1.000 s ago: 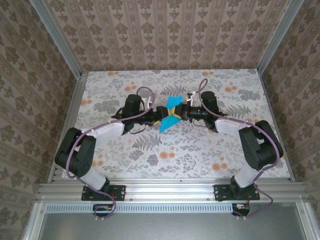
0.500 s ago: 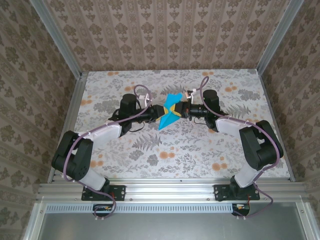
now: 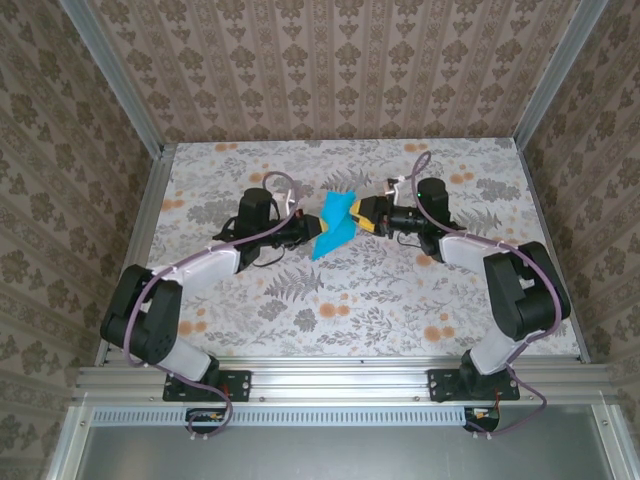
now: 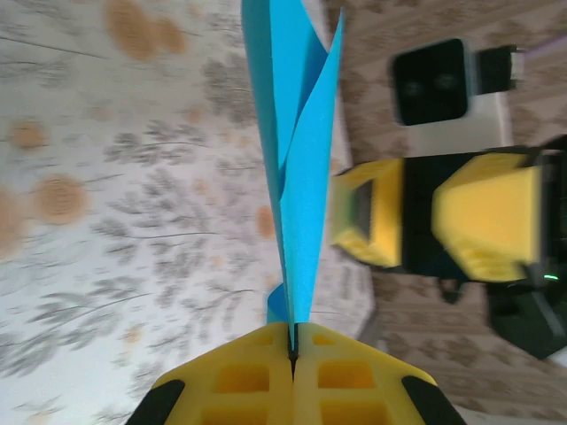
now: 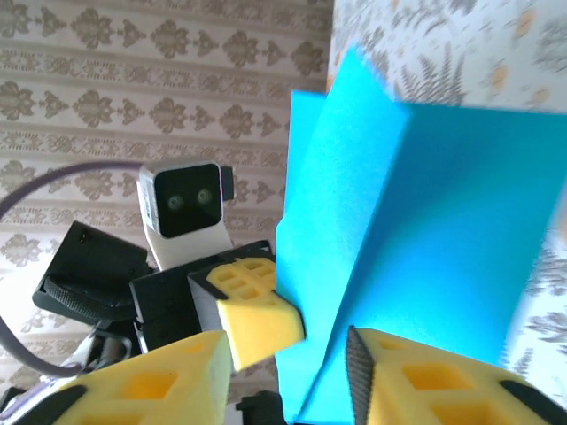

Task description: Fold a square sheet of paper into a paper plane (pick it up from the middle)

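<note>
Okay, your left gripper (image 4: 292, 343) is clamped on an edge of the folded teal paper (image 4: 291, 177), while jaws of your right gripper (image 3: 366, 213) stand apart just beside it.

You are working in a lab-style robot test cell. Aluminium frame posts (image 3: 108, 70) hold up panels of damask wallpaper (image 3: 330, 70) around a flower-printed desk (image 3: 380, 310). The left arm (image 3: 200, 265) and right arm (image 3: 470, 252) are bolted to a slotted metal rail (image 3: 330, 380) at its near edge.
</note>
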You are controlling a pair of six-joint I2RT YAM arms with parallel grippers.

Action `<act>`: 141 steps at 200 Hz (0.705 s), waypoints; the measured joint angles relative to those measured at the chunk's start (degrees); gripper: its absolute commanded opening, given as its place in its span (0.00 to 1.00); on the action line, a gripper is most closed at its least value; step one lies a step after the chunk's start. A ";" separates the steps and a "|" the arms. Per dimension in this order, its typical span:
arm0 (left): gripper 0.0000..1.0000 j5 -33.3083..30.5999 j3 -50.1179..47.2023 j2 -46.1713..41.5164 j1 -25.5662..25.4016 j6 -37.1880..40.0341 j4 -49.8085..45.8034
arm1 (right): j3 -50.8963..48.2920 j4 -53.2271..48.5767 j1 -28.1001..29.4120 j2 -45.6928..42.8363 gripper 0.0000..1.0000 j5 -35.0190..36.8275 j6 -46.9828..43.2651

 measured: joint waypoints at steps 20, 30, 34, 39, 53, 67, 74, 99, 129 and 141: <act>0.05 -8.13 2.84 -2.29 -0.20 6.16 -12.02 | -1.25 -4.46 -2.58 -2.19 0.54 1.95 -3.10; 0.05 -13.44 4.90 -3.10 -0.72 8.98 -17.84 | -1.29 -8.26 -3.17 -3.58 0.56 3.78 -5.90; 0.06 -16.13 5.95 -3.32 -1.01 10.34 -20.31 | -1.29 -10.05 -3.28 -4.20 0.57 4.74 -7.06; 0.06 -19.02 7.10 -3.41 -1.46 11.61 -22.88 | -1.29 -12.37 -3.28 -5.09 0.58 6.03 -8.87; 0.06 -28.15 10.64 -3.32 -3.63 14.67 -30.16 | -1.27 -18.71 -3.23 -7.67 0.60 9.86 -13.25; 0.07 -37.73 14.58 -2.29 -6.62 16.76 -37.29 | -1.25 -24.15 -3.23 -9.90 0.62 13.81 -16.96; 0.07 -42.18 16.59 -1.18 -8.04 17.22 -40.22 | -1.25 -26.56 -3.23 -10.86 0.62 15.82 -18.60; 0.08 -57.13 23.71 5.90 -12.61 17.66 -49.46 | -1.25 -32.35 -3.23 -12.83 0.63 21.44 -22.45; 0.09 -68.96 29.79 16.55 -16.22 16.39 -57.61 | -1.25 -36.26 -3.23 -14.84 0.63 25.94 -24.28; 0.10 -71.54 31.56 20.37 -17.25 15.69 -59.60 | -1.25 -37.13 -3.26 -15.58 0.63 26.99 -24.83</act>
